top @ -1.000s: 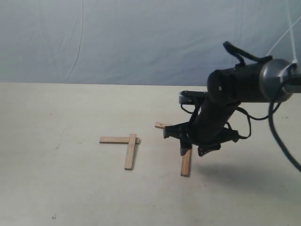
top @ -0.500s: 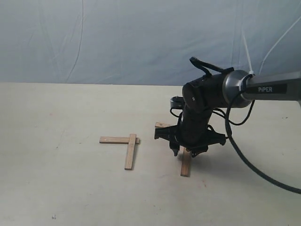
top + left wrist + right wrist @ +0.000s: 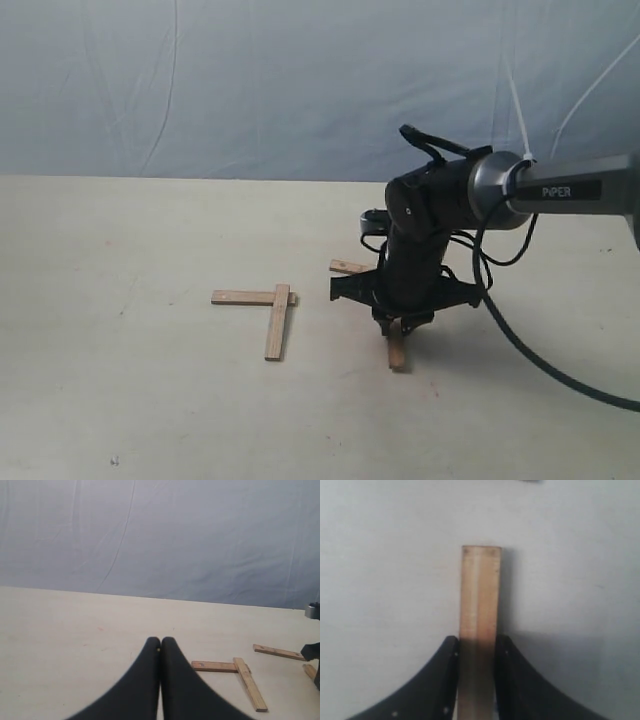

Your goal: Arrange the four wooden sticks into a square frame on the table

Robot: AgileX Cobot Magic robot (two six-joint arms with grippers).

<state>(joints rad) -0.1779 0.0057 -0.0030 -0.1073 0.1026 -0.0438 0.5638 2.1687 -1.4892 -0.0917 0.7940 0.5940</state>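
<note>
Two wooden sticks form an L on the table (image 3: pixel 120 380): one lies crosswise (image 3: pixel 245 297) and the other (image 3: pixel 277 322) runs toward the front from its right end. A third stick (image 3: pixel 348 267) pokes out from behind the right arm. My right gripper (image 3: pixel 400 328) points down over the fourth stick (image 3: pixel 397 352). In the right wrist view its fingers press both long edges of that stick (image 3: pixel 479 595), the gripper (image 3: pixel 476 647) shut on it. My left gripper (image 3: pixel 160 642) is shut and empty, well back from the L (image 3: pixel 214 666).
A blue-grey backdrop sheet (image 3: pixel 300 80) hangs behind the table. The right arm's black cable (image 3: pixel 520 350) loops over the table to the right. The left arm is outside the exterior view.
The right arm swung left and lowered onto the front right stick, and its fingers closed round it. The L and the left gripper have not moved.
</note>
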